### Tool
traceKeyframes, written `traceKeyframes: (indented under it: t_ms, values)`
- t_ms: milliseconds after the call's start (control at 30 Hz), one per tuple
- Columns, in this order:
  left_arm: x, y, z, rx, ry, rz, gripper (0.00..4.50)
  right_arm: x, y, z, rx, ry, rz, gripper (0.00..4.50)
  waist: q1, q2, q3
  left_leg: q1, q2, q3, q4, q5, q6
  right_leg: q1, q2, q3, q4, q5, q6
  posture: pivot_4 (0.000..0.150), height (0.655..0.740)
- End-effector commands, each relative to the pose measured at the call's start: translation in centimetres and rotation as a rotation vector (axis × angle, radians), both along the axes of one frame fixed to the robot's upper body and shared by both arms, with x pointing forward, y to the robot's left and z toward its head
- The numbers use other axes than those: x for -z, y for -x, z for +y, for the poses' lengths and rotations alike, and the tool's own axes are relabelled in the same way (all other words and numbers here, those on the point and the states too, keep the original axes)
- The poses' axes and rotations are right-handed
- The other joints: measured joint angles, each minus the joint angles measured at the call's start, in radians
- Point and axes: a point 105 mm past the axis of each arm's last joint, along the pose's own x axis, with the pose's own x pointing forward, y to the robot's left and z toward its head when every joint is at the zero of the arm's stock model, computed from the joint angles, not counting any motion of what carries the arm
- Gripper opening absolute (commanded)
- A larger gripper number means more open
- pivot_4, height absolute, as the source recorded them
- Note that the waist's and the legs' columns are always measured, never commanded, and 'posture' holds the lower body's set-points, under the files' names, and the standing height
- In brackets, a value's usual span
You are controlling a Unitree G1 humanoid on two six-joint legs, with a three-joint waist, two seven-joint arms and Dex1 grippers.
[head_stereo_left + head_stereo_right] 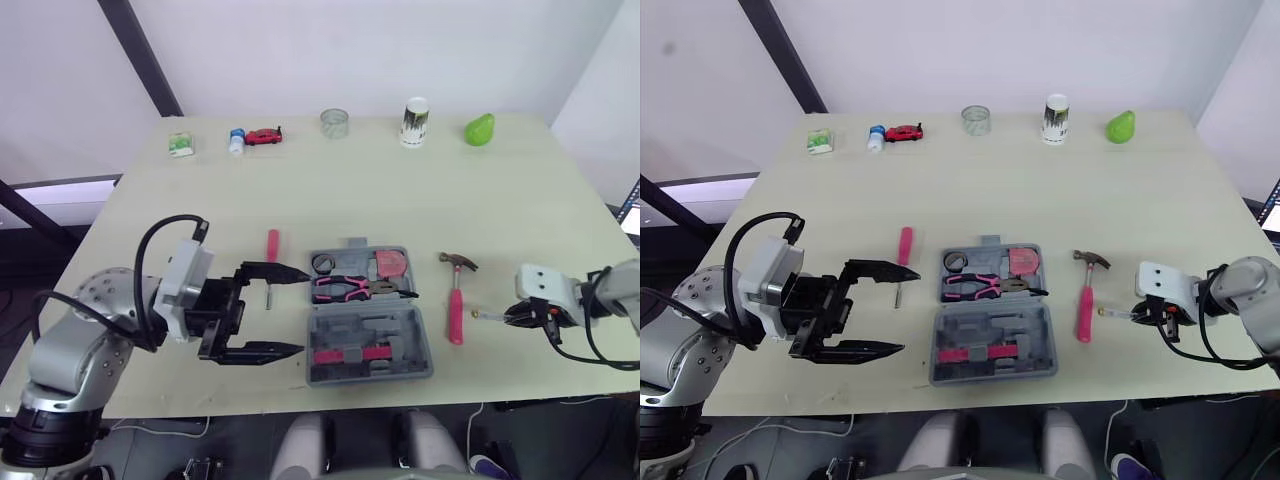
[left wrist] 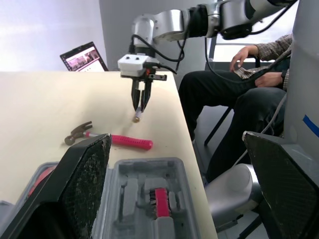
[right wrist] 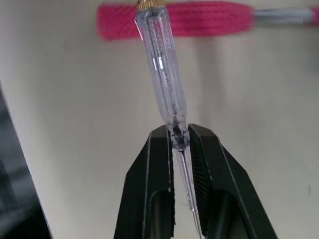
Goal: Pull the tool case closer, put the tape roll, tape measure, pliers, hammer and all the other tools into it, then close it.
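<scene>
- Now, from the head views, your right gripper (image 1: 507,316) is pinched shut on a thin clear screwdriver (image 1: 486,315), over the right side of the table (image 1: 400,190).
- The open tool case (image 1: 370,335) lies to the left of that gripper, and the hammer (image 1: 456,305) lies flat between them. I think the right arm is the nearer one, and the move goes left over the hammer.
- The clear screwdriver points from the gripper toward the hammer, handle end first.
- The far half of the case holds the tape roll (image 1: 322,263), the tape measure (image 1: 389,264) and the pliers (image 1: 345,288). The near half holds a pink holder (image 1: 350,353).
- Your left gripper (image 1: 302,313) is wide open and holds nothing, just left of the case. A pink screwdriver (image 1: 272,245) lies beside its far finger.
- From the left wrist view, the left fingers (image 2: 84,194) stand far apart, with the case right in front of them.
- From the right wrist view, the right fingers squeeze the thin metal shaft just under the clear handle. The handle's end is close to the hammer's pink handle.
</scene>
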Motion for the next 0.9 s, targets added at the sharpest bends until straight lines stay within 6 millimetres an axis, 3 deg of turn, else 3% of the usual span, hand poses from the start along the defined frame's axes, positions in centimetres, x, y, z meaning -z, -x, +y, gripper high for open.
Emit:
traceKeyframes:
  t_ms: [33,267,467,633,700,733,767,800,900]
  values:
    - [-0.6,-0.1,-0.2,0.027,0.024,-0.023,4.5,-0.4,0.1,0.3,0.408,-0.136,0.012,0.01,0.002,-0.001,-0.001,0.0,0.0,0.0,0.0,0.0,0.0,0.0,0.0,0.0,0.0,0.0,0.0,0.15,0.74]
    - [-0.6,-0.4,-0.5,0.051,0.03,-0.023,4.5,1.4,0.7,0.0,0.972,-0.16,0.057,0.01,-0.004,-0.001,0.0,-0.001,-0.001,0.0,0.001,0.0,0.0,0.0,0.001,0.001,0.0,0.0,0.0,0.15,0.74]
    - [-0.6,-0.5,-0.7,0.068,0.028,-0.02,4.5,2.7,0.1,1.9,1.112,-0.301,0.049,0.01,-0.005,-0.001,-0.001,-0.003,-0.001,-0.001,0.0,0.0,0.0,-0.002,0.002,0.001,0.0,0.0,0.0,0.15,0.74]
    - [-0.7,-0.5,-0.7,0.075,0.026,-0.02,4.5,2.7,-0.6,2.4,1.176,-0.314,0.025,0.01,-0.012,-0.001,-0.001,-0.002,-0.001,0.0,0.0,0.0,0.0,-0.002,0.003,0.002,0.0,0.0,0.001,0.15,0.74]
    - [-0.7,-0.5,-0.7,0.071,0.024,-0.021,4.5,2.7,-0.6,2.8,1.158,-0.313,0.026,1.01,-0.011,-0.001,-0.001,-0.002,-0.001,0.0,0.0,0.0,0.0,-0.002,0.003,0.002,0.0,0.0,0.001,0.15,0.74]
    - [-0.7,-0.5,-0.7,0.069,0.023,-0.022,4.5,2.7,-0.5,3.1,1.146,-0.317,0.028,1.16,-0.01,-0.001,-0.001,-0.002,-0.001,0.0,0.0,0.0,0.0,-0.002,0.003,0.002,0.0,0.0,0.001,0.15,0.74]
    - [-0.8,-0.5,-0.7,0.067,0.023,-0.023,4.5,2.7,-0.5,3.2,1.139,-0.316,0.026,1.87,-0.01,-0.001,-0.001,-0.002,-0.001,0.0,0.0,0.0,0.0,-0.002,0.003,0.002,0.0,0.0,0.001,0.15,0.74]
    - [-0.8,-0.5,-0.7,0.066,0.023,-0.023,4.5,2.7,-0.4,3.3,1.135,-0.316,0.024,2.29,-0.01,-0.001,-0.001,-0.002,-0.001,0.0,0.0,0.0,0.0,-0.002,0.003,0.002,0.0,0.0,0.001,0.15,0.74]
    - [-0.8,-0.6,-0.6,0.056,0.026,-0.024,4.5,1.5,-0.1,2.8,1.062,-0.242,-0.042,3.25,-0.008,0.0,0.0,-0.002,-0.001,0.0,0.0,0.0,0.0,-0.002,0.003,0.002,0.0,0.0,0.001,0.15,0.74]
